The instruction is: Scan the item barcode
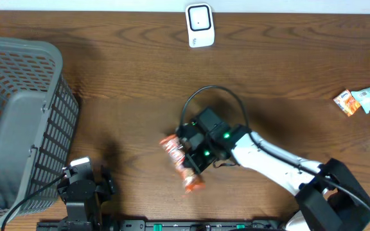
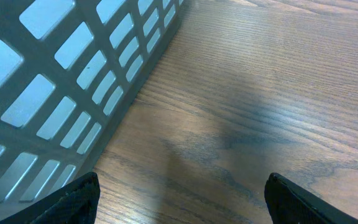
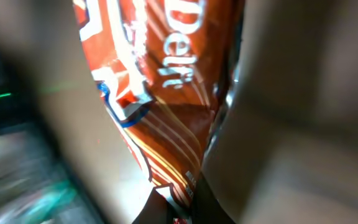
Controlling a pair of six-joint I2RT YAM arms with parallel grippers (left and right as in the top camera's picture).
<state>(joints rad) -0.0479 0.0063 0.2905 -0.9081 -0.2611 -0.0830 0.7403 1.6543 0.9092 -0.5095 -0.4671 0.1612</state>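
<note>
1. Two fingers of the right gripper [image 1: 189, 157] were clamped on the snack packet [image 1: 170, 145], pinching it across its middle. The right wrist view was filled with creased orange-red foil at close range.
2. The snack packet sat at the front centre of the table [image 1: 288, 58], with one end protruding on each side of the jaws. Whether it rested on the wood or hung just above it could not be told from overhead.
3. Handling judgement: the packet looked light, soft and crinkly, with a slick foil skin and contents likely to crush. A moderate pinch across the flat middle or along a sealed edge would suit it, leaving the printed panel uncovered. No barcode was legible in any view.
4. The right arm reached diagonally from the front right corner toward the centre, with the forearm low and the wrist turned down over the packet. A black cable [image 1: 214, 90] looped beyond the wrist.
5. The scanner [image 1: 199, 25] stood at the far edge, well apart from the packet, so a carry toward it appeared necessary.
6. The left gripper [image 2: 185, 205] was spread wide and empty, over bare wood just beside the basket [image 1: 11, 115] at the front left.
</note>
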